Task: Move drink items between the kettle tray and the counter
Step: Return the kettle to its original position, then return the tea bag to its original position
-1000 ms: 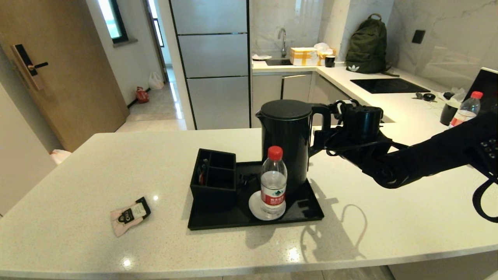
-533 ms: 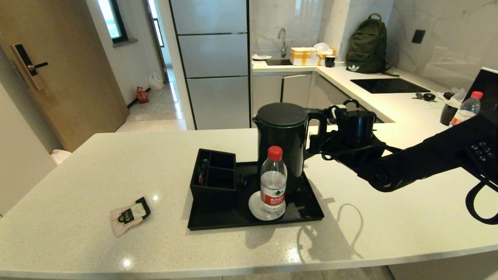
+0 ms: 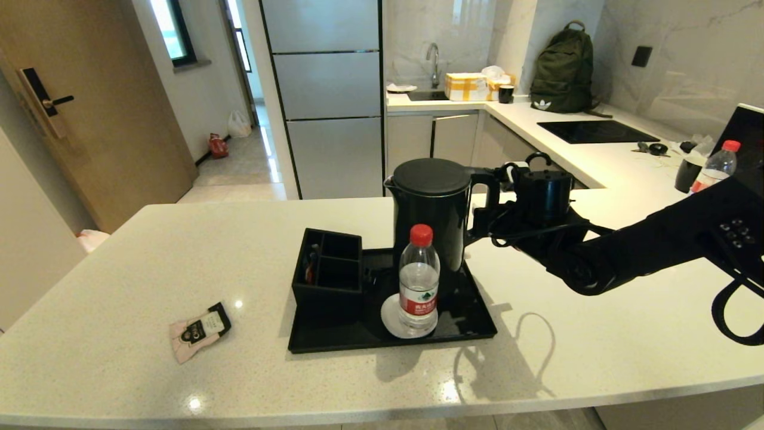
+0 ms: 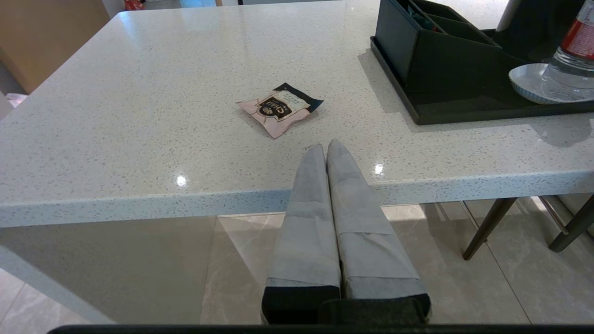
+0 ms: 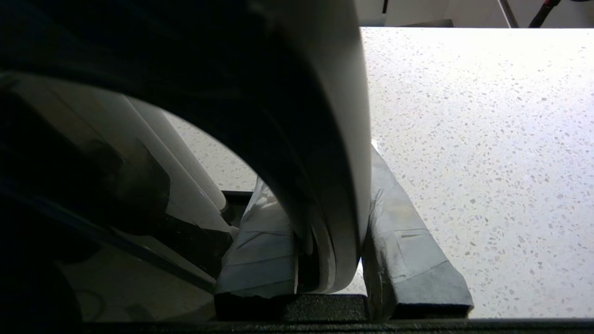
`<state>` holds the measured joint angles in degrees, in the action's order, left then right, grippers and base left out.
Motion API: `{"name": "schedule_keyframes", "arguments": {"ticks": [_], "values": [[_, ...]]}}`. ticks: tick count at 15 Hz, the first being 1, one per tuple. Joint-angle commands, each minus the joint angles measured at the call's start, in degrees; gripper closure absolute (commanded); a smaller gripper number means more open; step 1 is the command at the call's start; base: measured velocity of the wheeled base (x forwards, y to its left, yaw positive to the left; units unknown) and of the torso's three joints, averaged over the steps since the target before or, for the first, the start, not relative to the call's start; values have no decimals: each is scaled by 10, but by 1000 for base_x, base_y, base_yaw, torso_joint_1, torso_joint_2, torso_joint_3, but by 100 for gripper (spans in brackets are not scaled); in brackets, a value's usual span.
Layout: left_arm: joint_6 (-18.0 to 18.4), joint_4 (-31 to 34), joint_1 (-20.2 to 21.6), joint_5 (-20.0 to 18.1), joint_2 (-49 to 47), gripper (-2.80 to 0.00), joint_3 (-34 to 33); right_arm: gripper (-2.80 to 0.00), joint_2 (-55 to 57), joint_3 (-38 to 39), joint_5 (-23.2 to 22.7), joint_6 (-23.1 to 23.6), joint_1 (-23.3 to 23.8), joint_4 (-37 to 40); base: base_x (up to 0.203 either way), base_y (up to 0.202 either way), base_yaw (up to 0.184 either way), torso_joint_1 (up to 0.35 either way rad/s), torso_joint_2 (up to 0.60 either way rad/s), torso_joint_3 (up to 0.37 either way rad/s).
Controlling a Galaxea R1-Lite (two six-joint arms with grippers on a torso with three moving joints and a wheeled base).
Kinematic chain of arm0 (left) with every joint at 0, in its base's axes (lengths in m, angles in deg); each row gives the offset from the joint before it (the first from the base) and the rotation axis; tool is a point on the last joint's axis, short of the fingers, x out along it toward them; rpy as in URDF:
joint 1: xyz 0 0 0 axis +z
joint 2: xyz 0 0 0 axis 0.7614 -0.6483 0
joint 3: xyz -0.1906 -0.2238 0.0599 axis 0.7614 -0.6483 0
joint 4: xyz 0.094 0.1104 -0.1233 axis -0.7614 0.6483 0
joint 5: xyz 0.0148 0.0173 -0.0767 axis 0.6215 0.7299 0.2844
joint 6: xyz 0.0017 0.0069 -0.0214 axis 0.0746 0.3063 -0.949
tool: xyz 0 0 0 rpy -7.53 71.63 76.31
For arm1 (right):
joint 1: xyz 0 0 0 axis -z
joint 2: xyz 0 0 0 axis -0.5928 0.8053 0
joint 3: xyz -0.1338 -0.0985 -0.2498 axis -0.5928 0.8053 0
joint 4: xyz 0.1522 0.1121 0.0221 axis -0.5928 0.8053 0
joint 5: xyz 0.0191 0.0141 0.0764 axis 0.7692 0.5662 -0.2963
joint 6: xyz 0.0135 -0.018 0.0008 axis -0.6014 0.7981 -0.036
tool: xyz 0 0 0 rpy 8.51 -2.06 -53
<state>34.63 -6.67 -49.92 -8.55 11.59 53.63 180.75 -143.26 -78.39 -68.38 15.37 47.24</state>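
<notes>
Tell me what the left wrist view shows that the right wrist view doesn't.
Only the left wrist view shows the pink sachet lying on the counter, the compartmented box on the tray, the bottle on its saucer, and the shut left gripper parked off the counter's edge. Only the right wrist view shows the right gripper clamped on the kettle handle. Both show the speckled counter.

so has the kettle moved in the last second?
Yes. The kettle, held by the right pincer, has shifted left and down, judged against the compartmented box on the tray.
</notes>
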Motion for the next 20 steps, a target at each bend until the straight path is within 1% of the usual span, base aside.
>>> {"name": "schedule_keyframes", "arguments": {"ticks": [1, 4, 6, 9, 11, 13, 15, 17, 20], "values": [[0, 0, 1, 1, -1, 0, 0, -280, 12, -1, 0, -1, 2, -3, 0, 0, 0, 0, 0, 0], [0, 0, 1, 0, -1, 0, 0, -280, 10, -1, -4, -1, 5, -3, 0, 0, 0, 0, 0, 0], [0, 0, 1, 1, -1, 0, 0, -280, 6, 6, -8, -2, 19, -2, 0, 0, 0, 0, 0, 0], [0, 0, 1, 0, -1, 0, 0, -280, -11, 49, -10, -3, 29, -14, 0, 0, 0, 0, 0, 0], [0, 0, 1, 1, -1, 0, 0, -280, -28, 73, -22, -6, 37, -32, 0, 0, 0, 0, 0, 0], [0, 0, 1, 0, -1, 0, 0, -280, -34, 78, -25, -9, 37, -33, 0, 0, 0, 0, 0, 0], [0, 0, 1, 0, -1, 0, 0, -280, -76, 103, -41, -15, 36, -35, 0, 0, 0, 0, 0, 0], [1, 0, 1, 0, -1, 0, 0, -280, -80, 108, -47, -18, 36, -35, 0, 0, 0, 0, 0, 0], [0, 0, 1, 1, -1, 0, 0, -280, -133, 132, -69, -33, 37, -30, 0, 0, 0, 0, 0, 0]]}}
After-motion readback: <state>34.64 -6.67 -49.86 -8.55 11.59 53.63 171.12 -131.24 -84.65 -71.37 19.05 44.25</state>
